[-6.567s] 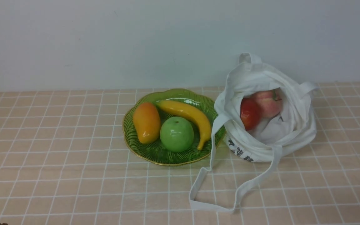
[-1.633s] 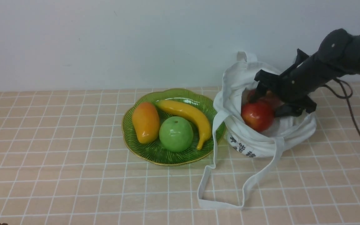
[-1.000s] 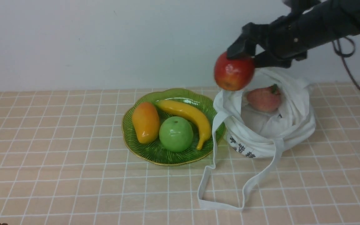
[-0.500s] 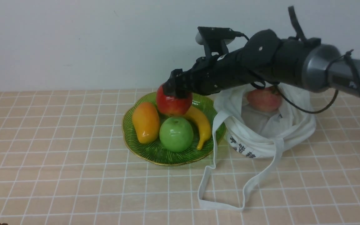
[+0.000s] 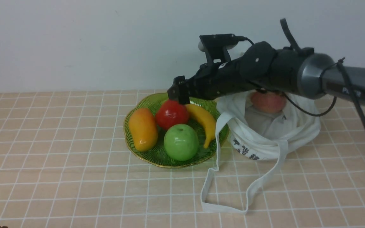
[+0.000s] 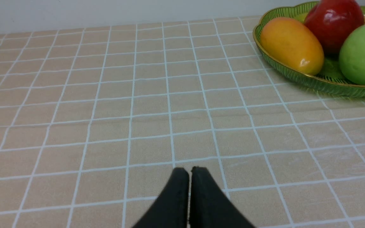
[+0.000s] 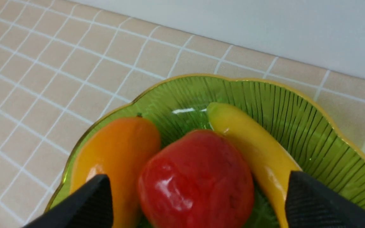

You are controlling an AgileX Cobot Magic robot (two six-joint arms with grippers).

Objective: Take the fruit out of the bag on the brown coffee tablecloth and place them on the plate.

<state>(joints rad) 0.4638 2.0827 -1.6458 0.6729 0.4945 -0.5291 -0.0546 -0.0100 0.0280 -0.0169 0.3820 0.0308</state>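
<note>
Right gripper (image 7: 197, 186): you are holding it over the far half of the plate (image 5: 155, 155), jaws standing wide apart and gripping nothing. In the wrist view the fingers are flanking the red apple (image 5: 171, 114) without touching it.

Red apple: it is sitting on the plate, wedged between the mango (image 5: 143, 129) on its left and the banana (image 5: 205, 118) on its right, with the green apple (image 5: 181, 142) just nearer. It is appearing settled and supported on three sides.

Pink apple (image 5: 268, 101): it is lying inside the bag (image 5: 265, 142), at the far side of the opening, right of the plate. Your arm is partly covering it in the front view.

Left gripper (image 6: 189, 172): you are keeping it pressed shut and empty, above bare cloth (image 5: 59, 158) left of the plate.

Handling, by judgement: the pink apple is looking firm, round and smooth-skinned, so it is likely to be slippery and prone to rolling. You are best taking it across its widest girth, fingers on opposite sides. The bag is soft and slack; its folds are likely to snag a finger or lift with the fruit. Plate space is running short, so a crowded landing risks the apple rolling off.
</note>
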